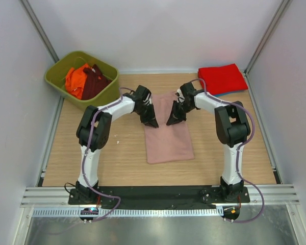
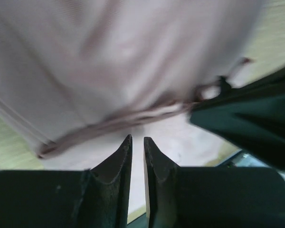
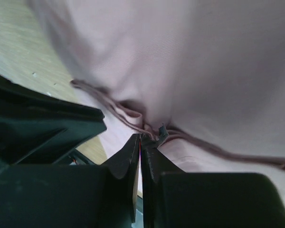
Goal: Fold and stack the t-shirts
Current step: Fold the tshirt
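A dusty-pink t-shirt [image 1: 169, 139] lies folded into a long strip mid-table. Both grippers hang over its middle. My left gripper [image 1: 153, 122] stands with its jaws a narrow slit apart and nothing between them. In the left wrist view, the left gripper [image 2: 137, 137] stops just short of the pink t-shirt's [image 2: 109, 57] hem. My right gripper [image 1: 171, 121] is shut. In the right wrist view, its tips [image 3: 140, 135] pinch the bunched hem of the pink t-shirt [image 3: 204, 61]. A red t-shirt [image 1: 222, 77] lies folded at the back right on a blue one [image 1: 228, 93].
An olive-green bin [image 1: 106, 93] at the back left holds an orange t-shirt [image 1: 76, 80] and a maroon one [image 1: 94, 81]. White walls close in the wooden table [image 1: 92, 153] on three sides. The two arm bases sit on a black plate [image 1: 158, 194] at the near edge.
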You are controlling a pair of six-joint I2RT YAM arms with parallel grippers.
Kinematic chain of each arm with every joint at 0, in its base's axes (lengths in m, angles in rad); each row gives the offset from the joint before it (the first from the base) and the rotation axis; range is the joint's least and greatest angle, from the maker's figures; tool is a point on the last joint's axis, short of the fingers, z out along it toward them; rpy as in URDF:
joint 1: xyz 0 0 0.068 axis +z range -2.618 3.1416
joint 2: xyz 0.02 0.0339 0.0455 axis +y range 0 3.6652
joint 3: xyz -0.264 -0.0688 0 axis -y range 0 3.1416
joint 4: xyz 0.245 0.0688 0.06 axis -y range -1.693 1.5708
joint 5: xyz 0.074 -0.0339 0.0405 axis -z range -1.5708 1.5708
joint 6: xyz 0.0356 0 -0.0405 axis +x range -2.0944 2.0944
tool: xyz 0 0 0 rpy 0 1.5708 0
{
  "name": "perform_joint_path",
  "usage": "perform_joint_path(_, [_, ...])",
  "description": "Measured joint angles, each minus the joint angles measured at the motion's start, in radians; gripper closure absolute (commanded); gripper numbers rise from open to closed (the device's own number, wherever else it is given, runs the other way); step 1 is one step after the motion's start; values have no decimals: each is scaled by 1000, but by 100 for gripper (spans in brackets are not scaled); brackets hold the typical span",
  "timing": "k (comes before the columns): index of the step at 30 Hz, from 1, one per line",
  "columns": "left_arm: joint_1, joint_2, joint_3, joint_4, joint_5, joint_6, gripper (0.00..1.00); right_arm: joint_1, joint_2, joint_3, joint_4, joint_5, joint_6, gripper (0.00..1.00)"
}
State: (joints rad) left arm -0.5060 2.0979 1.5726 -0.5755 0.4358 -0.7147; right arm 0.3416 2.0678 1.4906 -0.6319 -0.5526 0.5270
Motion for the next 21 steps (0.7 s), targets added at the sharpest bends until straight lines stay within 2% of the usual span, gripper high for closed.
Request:
perform_joint_path(6, [7,71,18,-57,-31,26,83,-30,60,-13,18,12,-5,88])
perform_joint_path(9, [0,80,57,-104,-68,68,79,-32,61,9,0,38,-30,81])
perform_joint_path(11, [-5,78,80,-136,-111,97,72,-32,61,33,-26,68,-52,70])
perform_joint_path(12, [-5,74,89,-153,-133,110,69,-32,59,45,-41,84,-60,61])
perform_joint_path(14, [-3,52,93,-187,-182,134,58,-32,48,65,-80,118,-77,51])
perform_joint_path(15, [-1,34,93,-211,-203,148,55,-32,39,74,-101,137,-86,42])
perform_joint_path(16, [2,11,90,-232,-222,155,51,-32,23,82,-127,160,-94,38])
perform_joint_path(18, [5,-65,64,-256,-247,171,49,-32,-25,88,-178,206,-114,28])
perform_joint_path(21, [8,-221,-16,-282,-261,178,43,-36,-136,66,-242,261,-133,20])
